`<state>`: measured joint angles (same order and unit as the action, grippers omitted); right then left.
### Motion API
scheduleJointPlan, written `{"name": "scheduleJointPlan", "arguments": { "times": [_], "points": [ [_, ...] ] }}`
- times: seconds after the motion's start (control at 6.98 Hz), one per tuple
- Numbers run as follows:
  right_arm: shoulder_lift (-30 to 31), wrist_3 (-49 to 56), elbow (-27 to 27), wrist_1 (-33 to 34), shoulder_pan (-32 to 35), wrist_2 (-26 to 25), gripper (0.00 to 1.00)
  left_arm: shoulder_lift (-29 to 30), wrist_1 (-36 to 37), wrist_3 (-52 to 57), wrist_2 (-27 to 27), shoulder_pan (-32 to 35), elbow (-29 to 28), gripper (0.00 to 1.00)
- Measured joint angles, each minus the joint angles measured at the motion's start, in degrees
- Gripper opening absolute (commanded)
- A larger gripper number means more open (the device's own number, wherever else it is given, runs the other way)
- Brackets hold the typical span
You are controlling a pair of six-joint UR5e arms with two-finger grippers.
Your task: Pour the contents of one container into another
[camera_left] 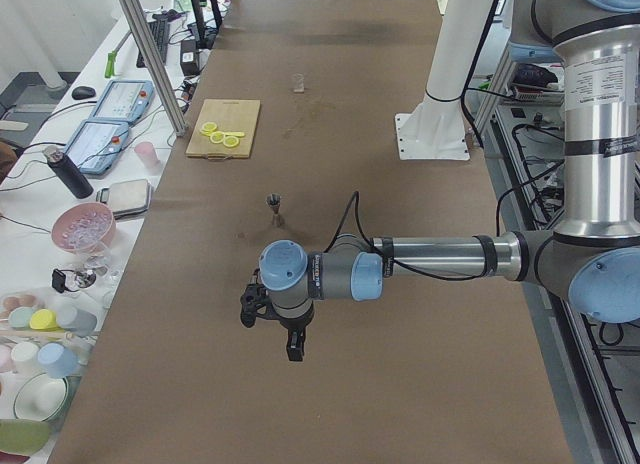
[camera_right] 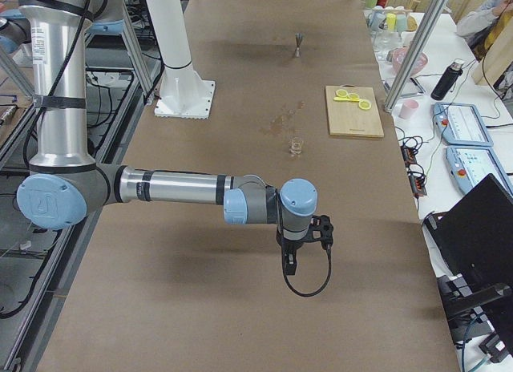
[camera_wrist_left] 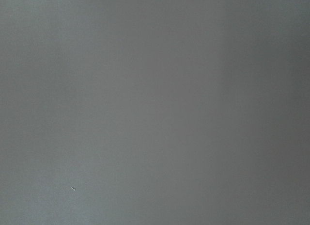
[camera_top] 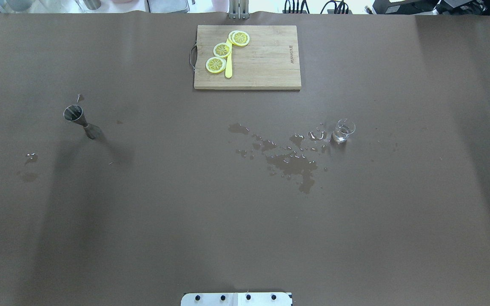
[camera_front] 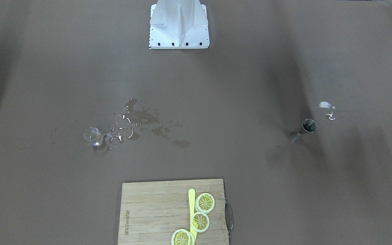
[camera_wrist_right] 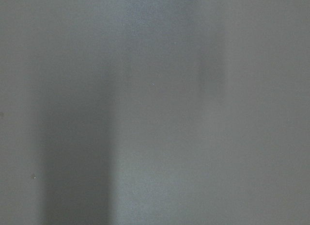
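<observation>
A steel jigger (camera_top: 79, 119) stands upright on the brown table on my left side; the front view also shows this jigger (camera_front: 304, 129). A small clear glass (camera_top: 343, 130) stands upright on my right side, and the same glass (camera_front: 93, 136) appears in the front view. Both arms reach in over the table. My left gripper (camera_left: 252, 309) hangs above bare table well short of the jigger (camera_left: 273, 204). My right gripper (camera_right: 323, 228) hovers short of the glass (camera_right: 296, 146). I cannot tell whether either gripper is open or shut. Both wrist views show only bare table.
A puddle of spilled liquid (camera_top: 292, 159) spreads beside the glass toward the table's middle. A wooden cutting board (camera_top: 266, 63) with lemon slices (camera_top: 215, 64) and a yellow knife (camera_top: 228, 68) lies at the far edge. The white robot base (camera_front: 179, 25) stands at the near edge.
</observation>
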<state>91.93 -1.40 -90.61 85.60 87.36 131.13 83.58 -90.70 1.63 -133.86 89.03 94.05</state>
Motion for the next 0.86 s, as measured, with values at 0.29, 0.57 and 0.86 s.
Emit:
{"name": "scheduleJointPlan", "arguments": {
  "times": [0.29,0.57,0.86],
  "points": [
    [0.00,0.04,-0.01,0.00,0.00,0.11,1.00,0.08,0.00,0.04,0.00,0.00,-0.04,0.99],
    [0.00,0.56,-0.11,-0.08,0.00,0.15,1.00,0.09,0.00,0.02,-0.03,-0.02,-0.06,0.99],
    [0.28,4.10,-0.68,-0.11,0.00,0.35,1.00,0.10,0.00,-0.03,-0.02,-0.01,-0.07,0.99]
  ]
}}
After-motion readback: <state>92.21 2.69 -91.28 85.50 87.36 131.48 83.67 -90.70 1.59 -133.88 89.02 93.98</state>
